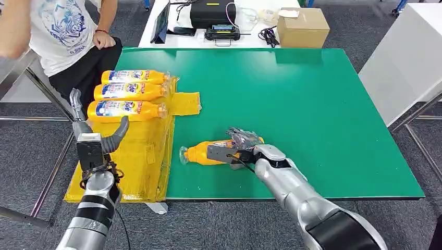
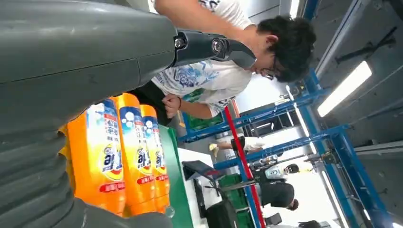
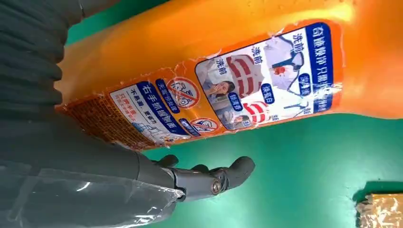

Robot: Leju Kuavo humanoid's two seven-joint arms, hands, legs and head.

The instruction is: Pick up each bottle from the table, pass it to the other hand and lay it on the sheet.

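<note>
So the right hand (image 1: 241, 148) sits over an orange bottle (image 1: 208, 153) lying on its side near the front edge of the green tabletop (image 1: 312, 104), clear cap pointing toward the yellow sheet (image 1: 140, 156). Fingers drape over the bottle's fat end, but I can't tell if they've actually clamped on it. In the right wrist view its label (image 3: 228, 90) is blue panels of Chinese text plus laundry pictures. The left hand (image 1: 96, 136) hovers at the sheet's left side, fingers apart, holding nothing. Three more bottles (image 1: 130, 92) lie side by side on the sheet's far end.
</note>
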